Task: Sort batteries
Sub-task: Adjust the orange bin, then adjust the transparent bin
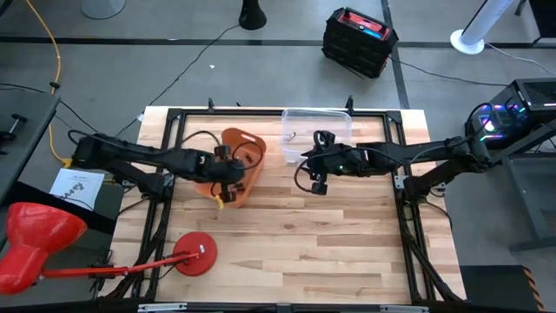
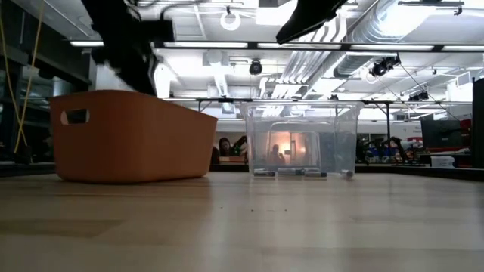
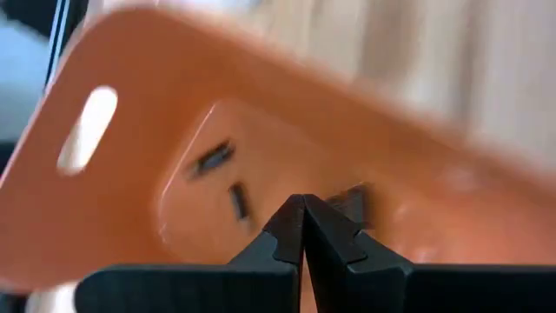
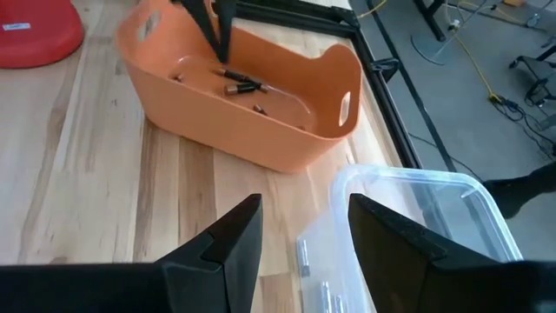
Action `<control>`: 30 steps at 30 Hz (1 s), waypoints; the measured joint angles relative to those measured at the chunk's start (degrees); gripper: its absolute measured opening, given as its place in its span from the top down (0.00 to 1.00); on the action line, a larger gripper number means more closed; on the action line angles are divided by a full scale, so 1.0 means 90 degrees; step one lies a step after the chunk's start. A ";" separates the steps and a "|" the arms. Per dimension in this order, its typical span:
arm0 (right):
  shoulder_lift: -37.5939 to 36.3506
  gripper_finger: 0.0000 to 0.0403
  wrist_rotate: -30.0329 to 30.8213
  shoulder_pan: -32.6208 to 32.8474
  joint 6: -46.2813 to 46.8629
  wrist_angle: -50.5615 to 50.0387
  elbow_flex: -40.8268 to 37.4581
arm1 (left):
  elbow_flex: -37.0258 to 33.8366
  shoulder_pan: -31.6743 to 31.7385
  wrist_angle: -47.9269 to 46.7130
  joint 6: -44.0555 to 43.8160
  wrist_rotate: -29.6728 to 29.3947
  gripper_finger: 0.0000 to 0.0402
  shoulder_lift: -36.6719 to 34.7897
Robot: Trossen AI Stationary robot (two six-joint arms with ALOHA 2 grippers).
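The orange plastic bin (image 4: 239,100) holds several small dark cylindrical batteries (image 4: 243,85) and sits beside the clear plastic bin (image 4: 426,226), where a few silvery ones lie. The left tool (image 3: 304,228) hangs inside the orange bin pinched shut on nothing visible, so descending like that could just nudge cells aside. The right tool (image 4: 304,228) hovers open near the clear bin's rim, which it might clip.

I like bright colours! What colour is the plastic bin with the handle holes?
Orange. The orange plastic bin shows best in the right wrist view.

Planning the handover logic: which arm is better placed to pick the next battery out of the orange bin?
Left. The left gripper hangs shut inside the orange bin, right above the batteries. The right gripper is open beside the clear bin.
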 joint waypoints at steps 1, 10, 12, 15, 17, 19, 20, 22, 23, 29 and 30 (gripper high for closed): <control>0.0000 0.59 0.0001 0.0014 -0.0002 -0.0007 0.0000 | -0.0061 0.0034 -0.0039 0.0005 -0.0120 1.00 0.0107; 0.0002 0.59 -0.0318 0.0051 -0.0440 0.0205 0.0000 | -0.0151 -0.0002 0.1470 0.0846 0.0264 1.00 0.0850; 0.0002 0.59 -0.0323 0.0052 -0.0409 0.0174 0.0000 | -0.0154 0.0005 0.1768 0.1000 0.0321 1.00 0.0917; 0.0002 0.59 -0.0333 0.0078 -0.0342 0.0083 0.0000 | -0.0154 0.0005 0.2015 0.1181 0.0287 1.00 0.0904; 0.0002 0.59 -0.0333 0.0105 -0.0341 0.0029 0.0000 | -0.0129 0.0005 0.2198 0.1298 0.0186 1.00 0.0872; 0.0002 0.59 -0.0336 0.0125 -0.0342 -0.0007 0.0000 | 0.0014 0.0005 0.2249 0.1437 -0.0047 1.00 0.0818; 0.0002 0.59 -0.0337 0.0125 -0.0342 -0.0027 -0.0001 | 0.0101 0.0005 0.2262 0.1533 -0.0206 1.00 0.0789; -0.0001 0.59 -0.0278 0.0125 -0.0343 0.0243 -0.0185 | 0.0257 0.0004 0.2326 0.1844 -0.0481 1.00 0.0737; -0.0021 0.59 -0.0126 0.0105 -0.0345 0.0347 -0.0355 | 0.0310 0.0005 0.2328 0.2017 -0.0603 1.00 0.0692; -0.0328 0.59 0.1890 -0.0268 -0.0015 0.0391 -0.1368 | 0.0393 0.0095 0.2347 0.2843 -0.1524 1.00 0.0266; -0.0427 0.59 0.2105 -0.0351 0.0109 0.0399 -0.1475 | 0.0365 0.0154 0.2352 0.2850 -0.1538 1.00 0.0184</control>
